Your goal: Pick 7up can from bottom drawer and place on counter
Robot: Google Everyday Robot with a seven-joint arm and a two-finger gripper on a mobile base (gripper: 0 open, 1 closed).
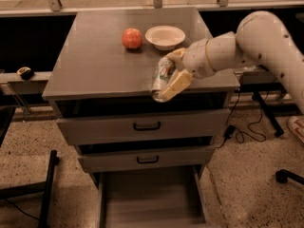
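The arm [266,37] is all smooth off-white plastic: fat rounded tube segments with thin seam rings near the wrist. The gripper [165,77], over the front edge of the counter [95,56], has two chunky cream-yellow fingers [176,83].

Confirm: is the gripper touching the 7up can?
Touching. The camera view shows the gripper with its fingers pressed against both sides of the 7up can, above the counter front edge.
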